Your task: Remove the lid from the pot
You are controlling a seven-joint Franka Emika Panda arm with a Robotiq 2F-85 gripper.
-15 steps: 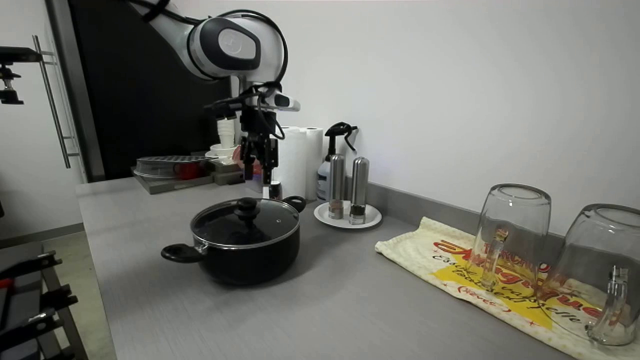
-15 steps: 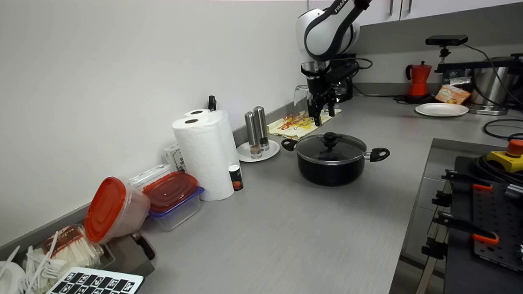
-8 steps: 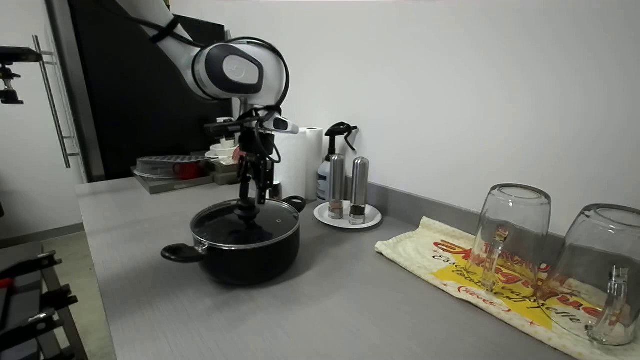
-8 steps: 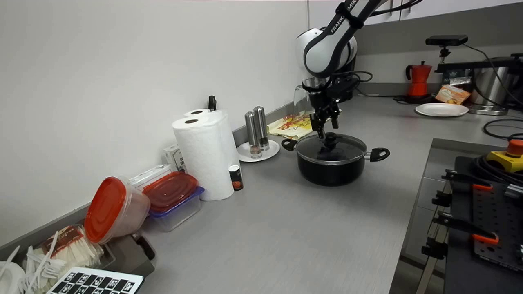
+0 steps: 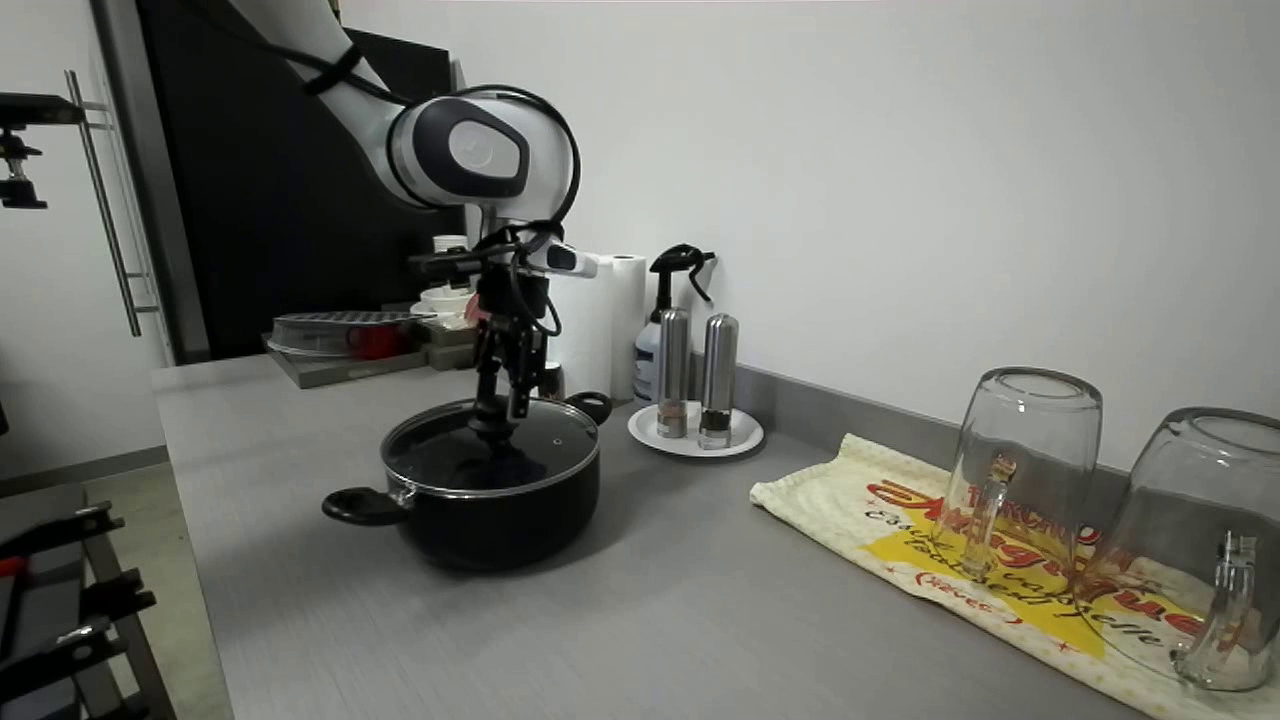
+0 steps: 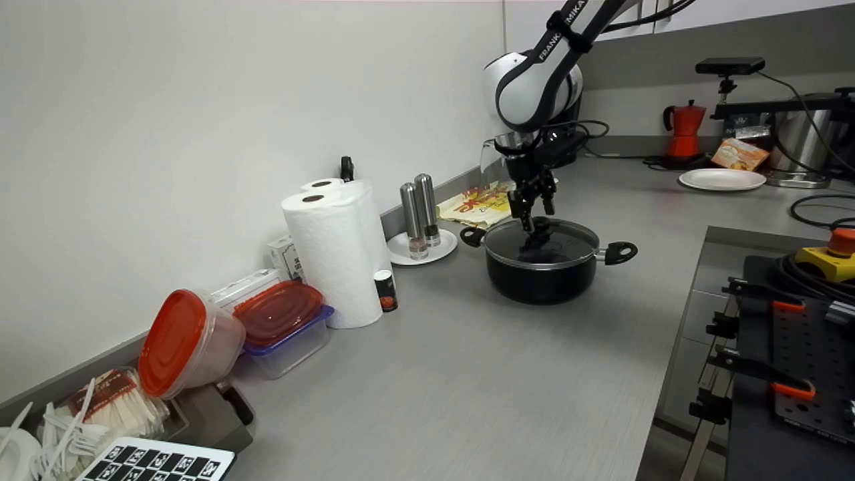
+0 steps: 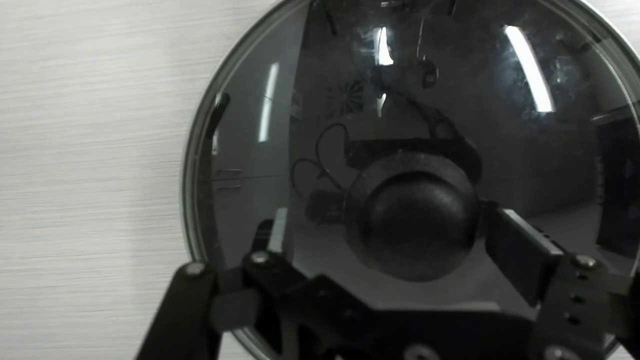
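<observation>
Black knob [image 7: 412, 220], dark glass around it: the lid [image 5: 535, 448] sits level on its black pot [image 5: 500, 530], so the removal itself is all left to do. Only the approach looks done: my gripper [image 7: 389, 222] is down at the knob, fingers [image 7: 515, 250] spread wide to either side, holding nothing. In the wrist view the knob lies nearer one finger than the other; whether that finger touches it, I cannot tell. Gripping, lifting and setting the lid aside remain, I judge.

The pot stands on a brushed grey countertop [image 5: 690, 620], between its wall-side edge and its outer edge, apart from both. Along the wall-side edge I have paper towel rolls [image 6: 337, 260], two steel mills [image 5: 718, 370] on a white plate [image 5: 643, 430], and clear glass mugs [image 5: 1030, 440] on a printed cloth [image 5: 850, 490]. The wall [image 5: 900, 200] is plain white. Past the outer edge, in an exterior view, a yellow emergency-stop box [image 6: 827, 262] sits on a black surface [image 6: 755, 427].
</observation>
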